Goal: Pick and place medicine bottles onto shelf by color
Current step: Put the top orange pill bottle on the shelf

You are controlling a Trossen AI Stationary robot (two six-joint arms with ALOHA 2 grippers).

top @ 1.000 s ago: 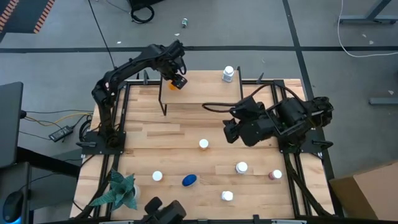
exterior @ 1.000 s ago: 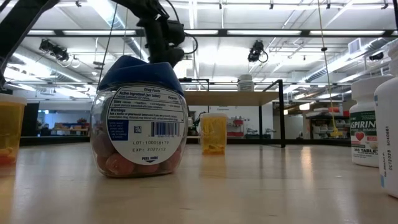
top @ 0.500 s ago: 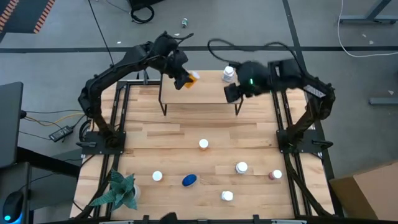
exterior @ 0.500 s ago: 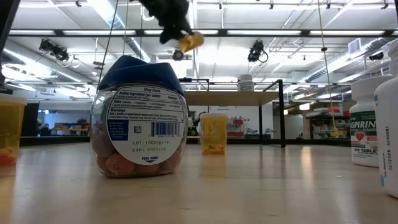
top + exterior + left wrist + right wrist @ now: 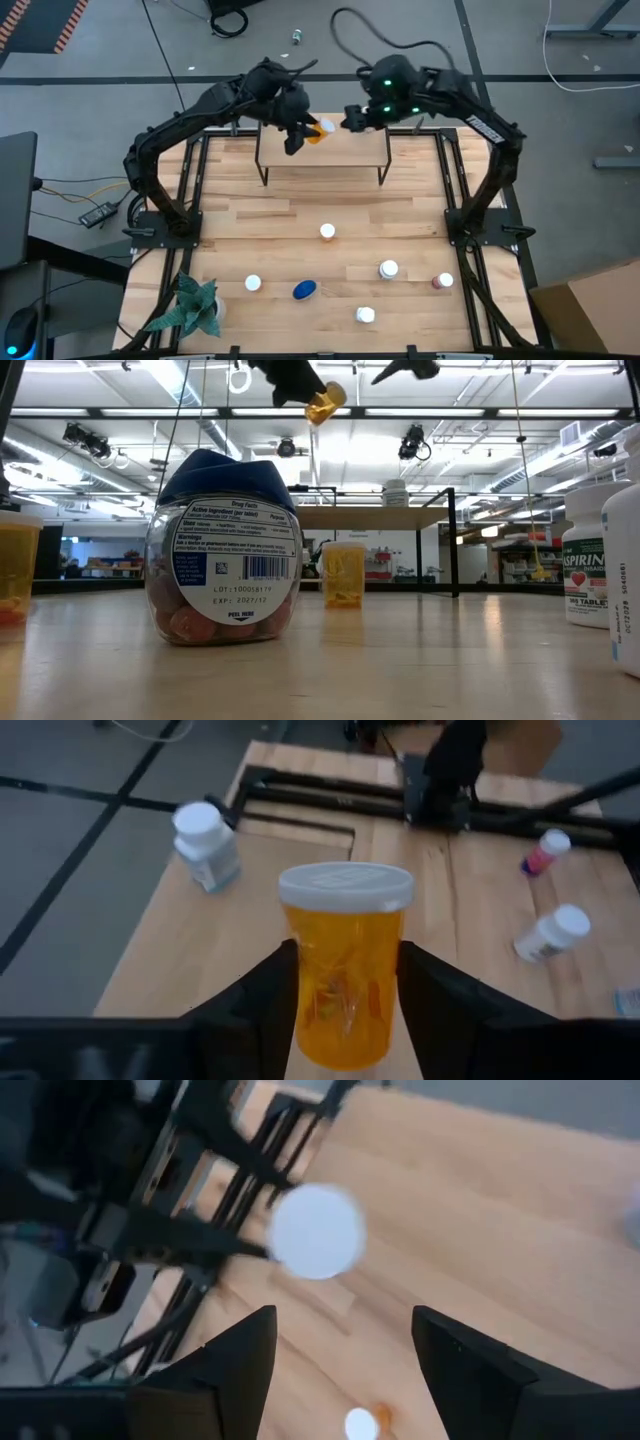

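My left gripper (image 5: pixel 303 130) is shut on an orange bottle with a white cap (image 5: pixel 318 129), high above the shelf (image 5: pixel 345 160) at the table's far edge. The bottle also shows in the left wrist view (image 5: pixel 345 980) and the low view (image 5: pixel 325 403). My right gripper (image 5: pixel 350 120) is open just to the bottle's right and faces its cap (image 5: pixel 315 1230) without touching it. A white bottle (image 5: pixel 205 845) stands on the shelf top. Several more bottles stand or lie on the table's near half, among them a blue-lidded one (image 5: pixel 305 290) and a dark red one (image 5: pixel 443 282). My left gripper pinches the orange bottle's body (image 5: pixel 340 1005) between its two fingers (image 5: pixel 275 990), below the cap. The fingers lie along the bottle, and the cap end (image 5: pixel 345 885) sticks out past their tips toward my right gripper. The bottle is tilted and lifted clear of the shelf.
A green plant (image 5: pixel 190 305) stands at the near left corner. Black frame rails (image 5: pixel 195 190) run along the table's left and right sides. In the low view the blue-lidded bottle (image 5: pixel 225 550) stands close by, with an aspirin bottle (image 5: pixel 600 555) at the right.
My left gripper has risen and gone toward the table's right edge with the orange bottle, tipping it so its cap points right. My right arm has swung from the table's middle up to the far edge, above the shelf, toward the bottle's cap.
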